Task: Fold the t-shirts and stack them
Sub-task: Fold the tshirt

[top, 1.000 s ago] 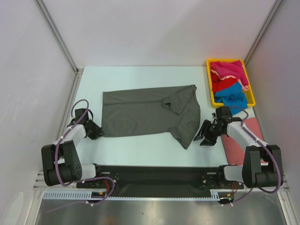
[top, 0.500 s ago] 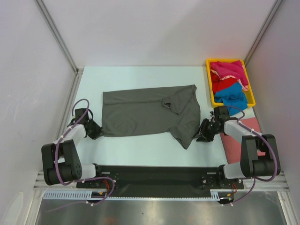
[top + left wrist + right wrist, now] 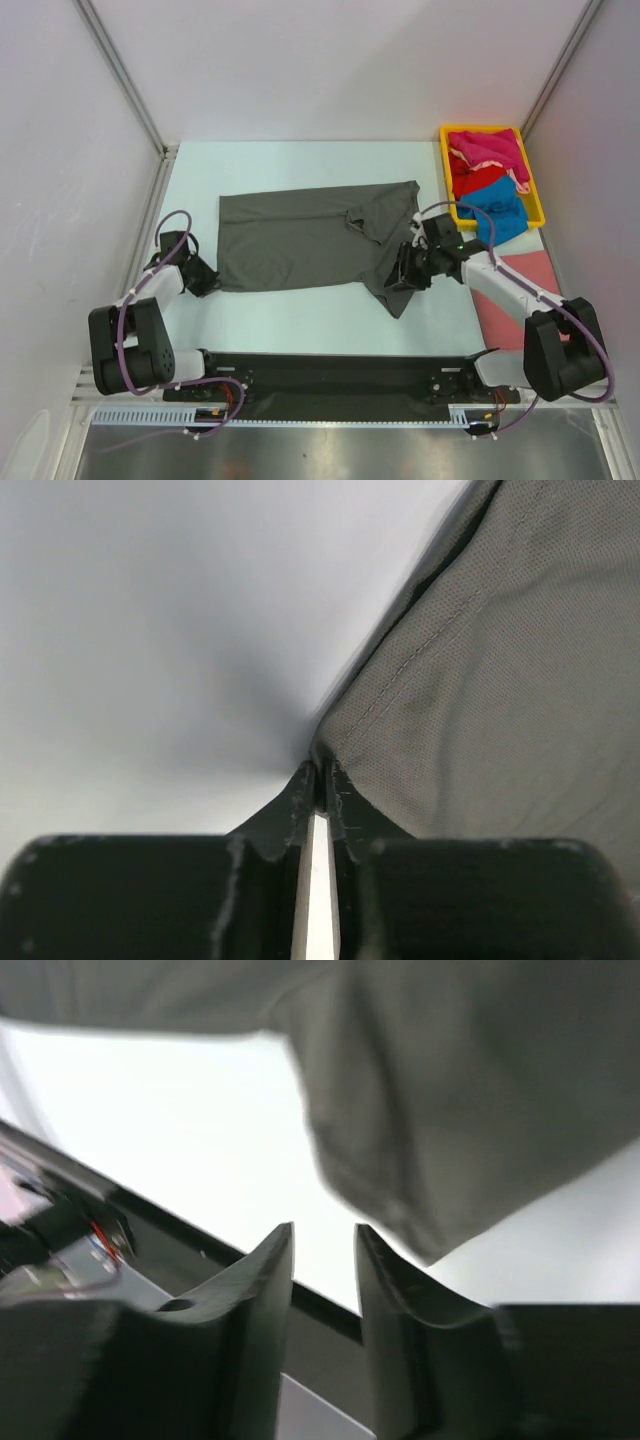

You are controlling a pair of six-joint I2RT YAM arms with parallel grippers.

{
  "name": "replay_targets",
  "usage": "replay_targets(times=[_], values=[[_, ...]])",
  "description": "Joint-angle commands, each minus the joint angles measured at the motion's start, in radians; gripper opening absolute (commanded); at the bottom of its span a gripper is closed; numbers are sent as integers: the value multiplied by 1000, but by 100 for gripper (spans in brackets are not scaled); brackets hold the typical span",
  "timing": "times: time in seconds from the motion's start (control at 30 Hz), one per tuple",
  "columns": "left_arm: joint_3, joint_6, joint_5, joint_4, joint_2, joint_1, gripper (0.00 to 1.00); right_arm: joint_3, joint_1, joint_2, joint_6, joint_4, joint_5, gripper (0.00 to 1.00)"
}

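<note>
Two arms reach low over the tabletop [image 3: 300, 320], one at each end of the spread shirt. The left gripper [image 3: 203, 280] is closed, its fingertips pressed together with only a thin slit behind them. In the left wrist view that gripper [image 3: 320, 770] meets the stitched near-left corner of the dark grey t-shirt [image 3: 500, 700] right at its tips, so the corner looks pinched between them. The right gripper [image 3: 400, 278] has its jaws apart. Its own wrist view shows the gripper [image 3: 323, 1235] with bare white tabletop in the gap and nothing held, the grey cloth [image 3: 470, 1090] lying just beyond and to one side of the tips. From above, this gripper hovers at the near-right part of the dark grey t-shirt [image 3: 300, 240], by the flap that droops toward the near edge. The shirt lies flat across the middle of the tabletop, long side running left to right, with a fold near its right end. Far right stands a yellow tray [image 3: 444, 170] holding a heap of shirts: a magenta t-shirt [image 3: 490, 148] at the far end, a red t-shirt [image 3: 468, 182] in the middle and a bright blue t-shirt [image 3: 500, 212] spilling over the near rim. Near right, partly under the right arm, a salmon-pink cloth [image 3: 498, 318] lies flat
</note>
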Motion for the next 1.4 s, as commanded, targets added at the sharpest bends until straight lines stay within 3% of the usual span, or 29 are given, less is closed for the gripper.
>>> replay_targets(times=[0.0, 0.13, 0.17, 0.23, 0.4, 0.6, 0.73, 0.9, 1.0, 1.37], values=[[-22, 20, 7, -26, 21, 6, 14, 11, 141, -38, 24, 27, 76, 34], [-33, -9, -16, -48, -31, 4, 35, 17, 228, -6, 35, 34, 177, 25], [-27, -12, -16, -63, -46, 4, 48, 16, 241, 9, 43, 40, 197, 23], [-18, -18, -17, -89, -101, 4, 55, 16, 256, 55, 49, 50, 232, 18], [20, -8, -39, -161, -276, -22, 53, 33, 302, 123, 56, 80, 335, 12], [51, -18, 7, -197, -303, -93, 53, 46, 314, 155, 60, 105, 466, 10], [47, -18, 66, -123, -298, -201, 50, 106, 304, 190, 9, 85, 544, 9], [71, -55, 99, -22, -271, -408, 49, 143, 272, 246, -29, 109, 511, 10], [94, -69, 122, 44, -211, -540, 52, 155, 253, 278, -51, 122, 505, 11], [339, -103, 372, 283, 203, -804, 56, 183, 147, 310, -80, 143, 490, 13]])
